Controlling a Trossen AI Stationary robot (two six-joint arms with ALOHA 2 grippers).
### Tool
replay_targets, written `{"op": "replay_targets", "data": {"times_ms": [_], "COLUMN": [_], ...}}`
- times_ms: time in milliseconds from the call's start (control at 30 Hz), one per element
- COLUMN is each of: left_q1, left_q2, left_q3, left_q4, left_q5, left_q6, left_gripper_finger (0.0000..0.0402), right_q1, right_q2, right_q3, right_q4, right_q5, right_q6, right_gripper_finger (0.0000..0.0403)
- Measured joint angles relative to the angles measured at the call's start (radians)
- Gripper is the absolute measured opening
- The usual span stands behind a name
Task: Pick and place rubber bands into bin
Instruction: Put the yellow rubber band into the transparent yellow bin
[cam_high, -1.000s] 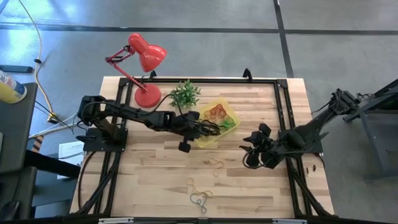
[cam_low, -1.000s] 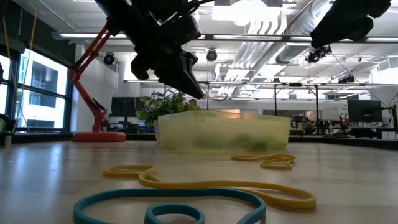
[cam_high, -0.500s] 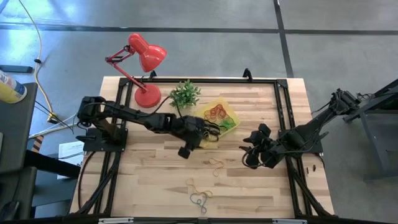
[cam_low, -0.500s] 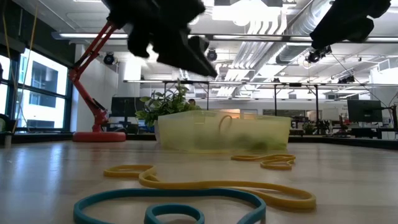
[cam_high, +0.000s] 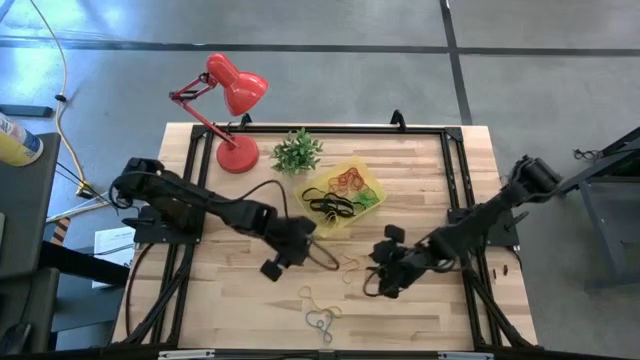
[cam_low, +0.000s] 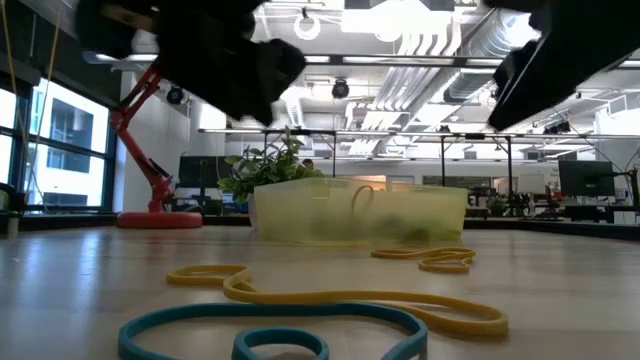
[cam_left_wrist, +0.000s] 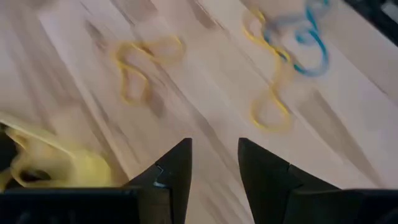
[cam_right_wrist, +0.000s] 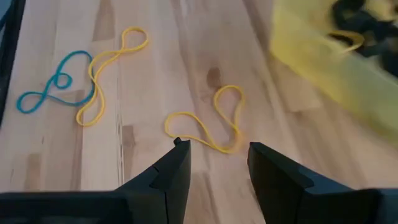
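Note:
The bin (cam_high: 367, 180) is a translucent yellow tray at mid-table holding black, red, orange and green rubber bands (cam_high: 338, 200). Three more bands lie flat on the wood nearer the near edge: a yellow band (cam_high: 350, 264), a longer yellow band (cam_high: 318, 298) and a blue band (cam_high: 320, 323). My left gripper (cam_high: 297, 247) hovers open, near and left of the bin, above bare wood (cam_left_wrist: 214, 168). My right gripper (cam_high: 378, 275) hovers open just right of the yellow band (cam_right_wrist: 208, 124), fingers (cam_right_wrist: 177, 165) short of it.
A red desk lamp (cam_high: 232, 95) and a small green plant (cam_high: 297, 150) stand at the far side behind the bin. A black frame (cam_high: 455, 190) runs along the table's edges. The yellow band lies between the two grippers, and bare wood along the near edge.
My left gripper has drawn back from above the bin toward the near edge and a little left; a black band now lies in the bin. My right gripper has moved toward the near-left, closer to the yellow band. The loose bands on the wood have stayed put.

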Motion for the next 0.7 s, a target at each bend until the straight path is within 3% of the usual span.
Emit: {"op": "replay_targets", "data": {"times_ms": [200, 500, 700], "left_q1": [-0.089, -0.236, -0.333], "left_q2": [-0.065, -0.213, -0.317], "left_q3": [0.000, 0.000, 0.000], "left_q4": [-0.207, -0.421, -0.525], "left_q5": [-0.103, -0.360, -0.538], "left_q6": [-0.089, -0.290, -0.463], "left_gripper_finger": [0.0120, 0.0120, 0.0118], "right_q1": [-0.094, -0.174, -0.196], "right_q2": [0.147, 0.224, 0.265], "right_q3": [-0.001, -0.001, -0.001], "right_q4": [0.122, 0.161, 0.167], "right_q5": [-0.162, -0.271, -0.271], "right_q6": [-0.069, -0.085, -0.053], "right_gripper_finger": [0.0150, 0.0150, 0.0148]}}
